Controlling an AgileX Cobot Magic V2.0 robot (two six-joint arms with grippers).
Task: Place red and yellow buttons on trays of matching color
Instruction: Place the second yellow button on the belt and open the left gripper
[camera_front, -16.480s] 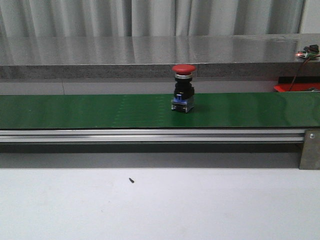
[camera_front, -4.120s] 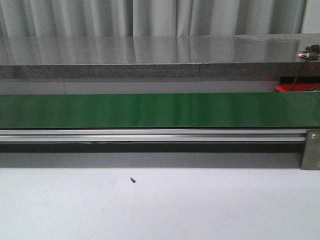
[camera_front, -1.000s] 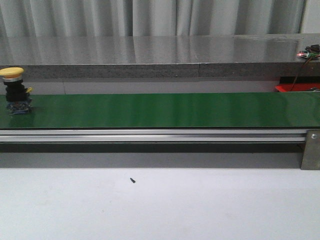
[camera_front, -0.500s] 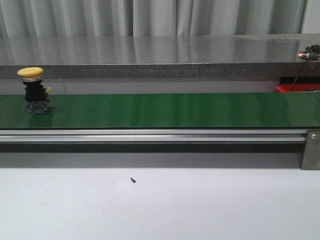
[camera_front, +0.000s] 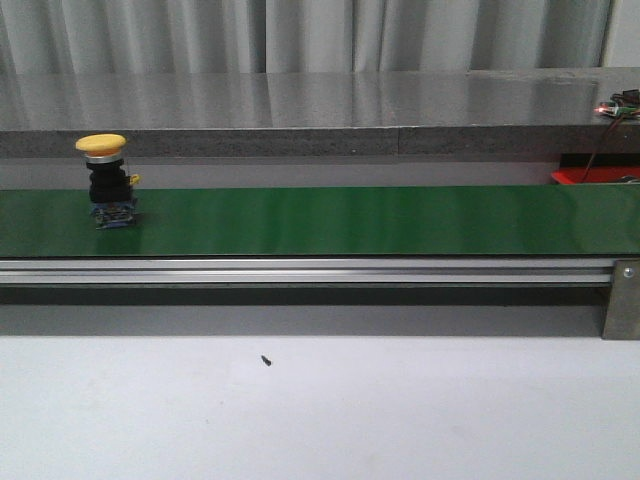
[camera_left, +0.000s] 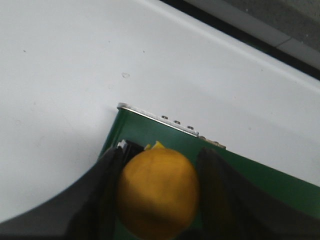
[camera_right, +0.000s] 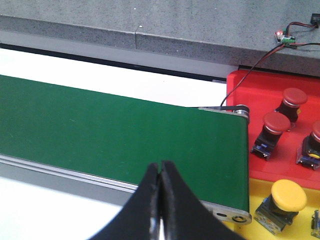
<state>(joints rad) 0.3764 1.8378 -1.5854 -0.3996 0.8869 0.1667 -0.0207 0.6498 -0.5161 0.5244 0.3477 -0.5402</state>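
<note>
Yellow button (camera_front: 103, 184) upright on belt (camera_front: 350, 220), far left end; left gripper (camera_left: 159, 200) away from it, jaws closed on another yellow button; right gripper (camera_right: 160, 200) far off, pressed together

Likely a lab, green conveyor belt (camera_front: 350, 220), curtain backdrop (camera_front: 300, 35)
</note>
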